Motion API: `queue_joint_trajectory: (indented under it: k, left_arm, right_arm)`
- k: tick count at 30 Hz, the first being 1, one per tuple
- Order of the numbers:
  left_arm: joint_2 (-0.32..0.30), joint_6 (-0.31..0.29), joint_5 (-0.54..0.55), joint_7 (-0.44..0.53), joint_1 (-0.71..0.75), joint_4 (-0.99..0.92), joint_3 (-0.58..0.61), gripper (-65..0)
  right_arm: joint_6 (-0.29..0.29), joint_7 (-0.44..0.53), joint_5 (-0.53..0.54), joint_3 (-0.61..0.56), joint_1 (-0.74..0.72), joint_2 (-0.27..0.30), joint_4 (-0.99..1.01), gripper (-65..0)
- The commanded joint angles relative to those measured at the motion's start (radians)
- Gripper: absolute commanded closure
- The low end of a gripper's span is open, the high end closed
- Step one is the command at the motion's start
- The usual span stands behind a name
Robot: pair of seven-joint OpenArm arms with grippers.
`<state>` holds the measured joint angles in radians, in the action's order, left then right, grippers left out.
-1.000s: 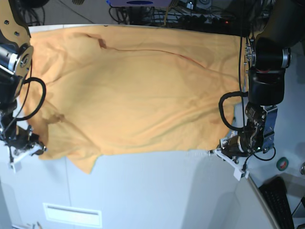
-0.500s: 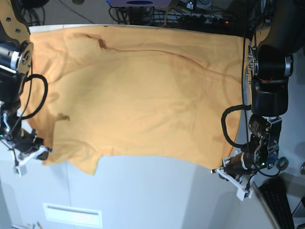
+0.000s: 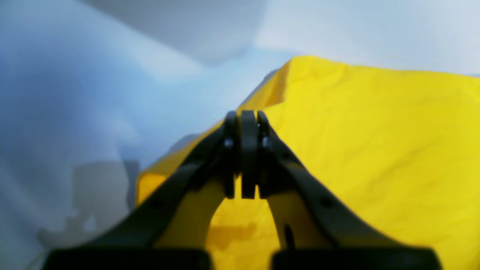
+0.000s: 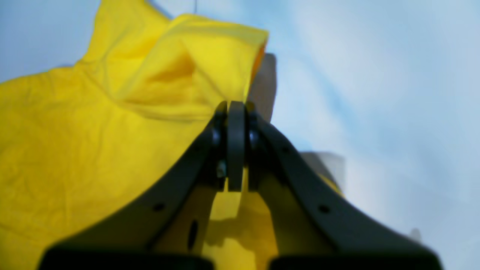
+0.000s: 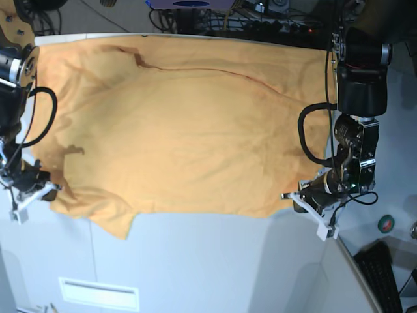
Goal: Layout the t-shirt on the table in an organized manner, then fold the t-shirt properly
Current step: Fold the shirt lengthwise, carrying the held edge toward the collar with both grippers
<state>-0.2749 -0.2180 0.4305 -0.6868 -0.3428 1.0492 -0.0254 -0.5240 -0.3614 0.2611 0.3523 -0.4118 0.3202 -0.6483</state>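
Observation:
The orange-yellow t-shirt (image 5: 189,124) lies spread wide over the pale table (image 5: 215,261), its near hem running across the middle of the base view. At that view's right, my left gripper (image 5: 294,201) is shut on the shirt's near right corner. In the left wrist view the closed left gripper (image 3: 248,120) pinches the t-shirt (image 3: 375,150) cloth above the table (image 3: 75,93). On the left of the base view, my right gripper (image 5: 52,189) is shut on the near left edge beside a sleeve. The right wrist view shows the closed right gripper (image 4: 235,108) with the t-shirt (image 4: 93,131) bunched around it.
Cables and electronics (image 5: 260,19) line the far edge behind the shirt. A dark keyboard (image 5: 384,274) and a small round roll (image 5: 386,223) sit off the table at the lower right. A pale rectangular panel is set near the table's front.
Both grippers dipped toward the near edge with the shirt's corners, then came back toward the far side. The near hem followed them, and both stayed shut.

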Motion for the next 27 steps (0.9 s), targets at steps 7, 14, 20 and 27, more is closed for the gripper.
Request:
queue_joint_trajectory:
  k: [7,14,20,27]
  left_arm:
    - [-0.019,-0.007,0.011,0.017,0.064,0.124,-0.005,0.0]
    - [-0.014,-0.01,0.008,-0.086,0.178,0.302,-0.15,0.0]
    - [-0.021,-0.01,0.008,-0.13,0.235,0.386,-0.16,0.0]
    - [-0.053,-0.011,0.009,-0.13,0.307,0.414,-0.195,0.0]
  right_arm:
    - [-0.006,0.017,0.01,0.001,0.015,0.024,-0.032,0.0]
    - [-0.006,-0.034,0.01,0.006,0.112,0.024,-0.199,0.0]
    - [-0.005,-0.11,0.011,0.012,0.167,0.02,-0.31,0.0]
    - [-0.005,-0.12,0.011,0.015,0.216,0.023,-0.334,0.0]
